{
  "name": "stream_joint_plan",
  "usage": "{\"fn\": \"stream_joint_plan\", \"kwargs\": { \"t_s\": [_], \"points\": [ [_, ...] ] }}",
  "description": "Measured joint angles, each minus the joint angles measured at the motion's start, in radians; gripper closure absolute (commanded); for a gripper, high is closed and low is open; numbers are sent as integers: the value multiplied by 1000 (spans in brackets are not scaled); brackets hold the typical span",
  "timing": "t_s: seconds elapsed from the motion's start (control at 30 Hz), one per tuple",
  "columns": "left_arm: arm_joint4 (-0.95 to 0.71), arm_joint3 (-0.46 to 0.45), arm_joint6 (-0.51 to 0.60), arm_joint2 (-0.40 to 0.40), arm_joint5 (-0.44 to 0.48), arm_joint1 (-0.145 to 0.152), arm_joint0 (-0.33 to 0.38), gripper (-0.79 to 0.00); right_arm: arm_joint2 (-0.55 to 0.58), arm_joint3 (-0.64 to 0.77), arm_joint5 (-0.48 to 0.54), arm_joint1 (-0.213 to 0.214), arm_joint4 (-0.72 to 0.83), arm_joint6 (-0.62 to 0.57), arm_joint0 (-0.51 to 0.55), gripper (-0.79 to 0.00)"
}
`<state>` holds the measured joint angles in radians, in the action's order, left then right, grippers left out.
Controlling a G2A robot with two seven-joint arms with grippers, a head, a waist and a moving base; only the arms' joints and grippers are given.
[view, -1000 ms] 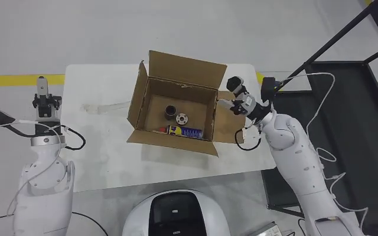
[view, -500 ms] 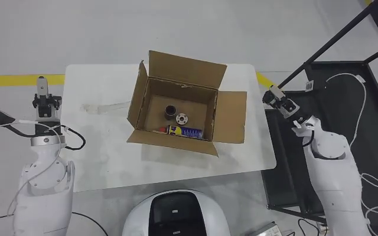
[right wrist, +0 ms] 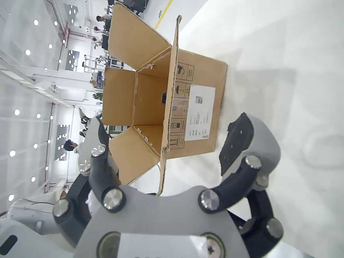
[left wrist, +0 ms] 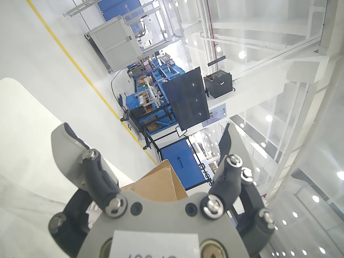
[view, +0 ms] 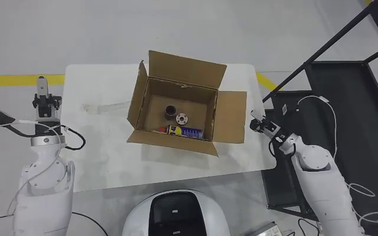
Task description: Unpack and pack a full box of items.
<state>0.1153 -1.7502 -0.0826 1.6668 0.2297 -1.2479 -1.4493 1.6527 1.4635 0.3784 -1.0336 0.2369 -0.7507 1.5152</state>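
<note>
An open cardboard box (view: 180, 112) stands mid-table with its flaps spread. Inside lie a blue and yellow spray can (view: 184, 131), a dark cylinder (view: 170, 110) and a small round metal part (view: 182, 118). My right gripper (view: 257, 123) hovers open just off the box's right flap, near the table's right edge, with nothing in it. In the right wrist view the box (right wrist: 150, 100) lies ahead of the open right gripper (right wrist: 166, 140). My left gripper (view: 42, 97) sits beyond the table's left edge, open and empty; its wrist view shows the left gripper (left wrist: 145, 146) and a box flap (left wrist: 158, 183).
The white table (view: 106, 153) has bare surface on both sides of the box. A faint smudge marks the table left of the box. A black metal rack (view: 336, 88) stands close to the table's right side.
The right arm swung away from the box's right flap out toward the rack, then came back in toward the table's right edge. The left arm stayed still.
</note>
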Motion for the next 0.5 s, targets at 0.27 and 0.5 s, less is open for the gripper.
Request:
{"fn": "stream_joint_plan", "kwargs": {
  "t_s": [0.27,0.5],
  "points": [
    [0,0,0,0,0,0,0,-785,-42,73,-8,-9,166,-60,-29,-785],
    [0,0,0,0,0,0,0,-785,-67,139,-11,-10,190,-92,-64,-785]
  ]
}}
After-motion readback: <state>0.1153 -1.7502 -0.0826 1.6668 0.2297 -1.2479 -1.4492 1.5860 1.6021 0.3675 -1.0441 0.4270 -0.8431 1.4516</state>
